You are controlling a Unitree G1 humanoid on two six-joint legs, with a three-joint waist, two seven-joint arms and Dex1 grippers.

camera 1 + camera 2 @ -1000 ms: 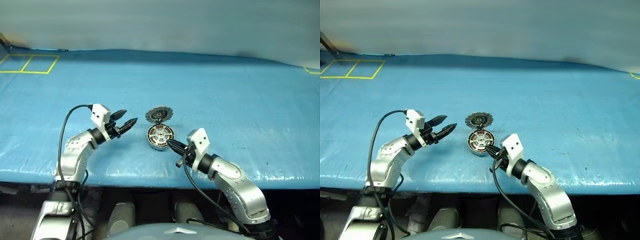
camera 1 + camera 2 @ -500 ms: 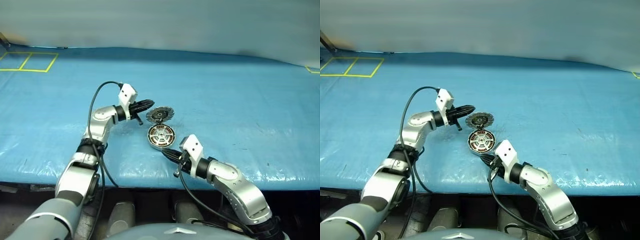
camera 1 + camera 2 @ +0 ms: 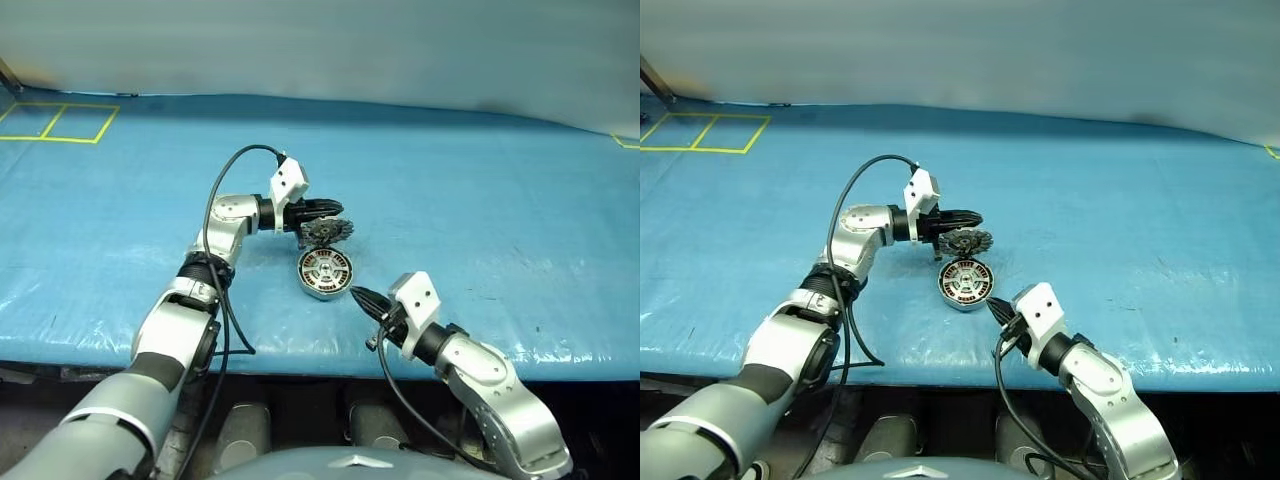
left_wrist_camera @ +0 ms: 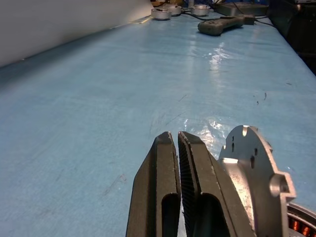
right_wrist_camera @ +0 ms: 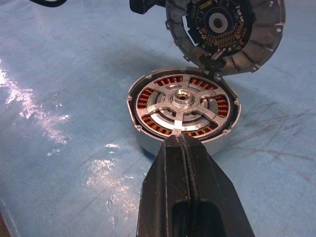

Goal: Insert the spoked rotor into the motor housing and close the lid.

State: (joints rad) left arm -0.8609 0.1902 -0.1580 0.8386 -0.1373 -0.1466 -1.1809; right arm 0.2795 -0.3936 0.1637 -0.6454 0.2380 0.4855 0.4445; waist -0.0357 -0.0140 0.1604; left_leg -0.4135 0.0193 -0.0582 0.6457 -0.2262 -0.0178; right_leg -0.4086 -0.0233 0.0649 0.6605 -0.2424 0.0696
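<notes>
On the blue-sheeted table (image 3: 480,190) with yellow tape squares (image 3: 55,122), both grippers' fingers are closed, the left gripper (image 3: 335,207) against the raised lid (image 3: 326,231), the right gripper (image 3: 356,294) beside the motor housing (image 3: 324,273).

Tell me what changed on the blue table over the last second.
The left gripper swung right from open table to the back of the raised grey notched-rim lid, and its fingers closed. Contact with the lid is unclear. The right gripper drew back from the copper-wound motor housing, fingers shut. Housing with spoked rotor stayed put, but the open lid tipped up steeper.
</notes>
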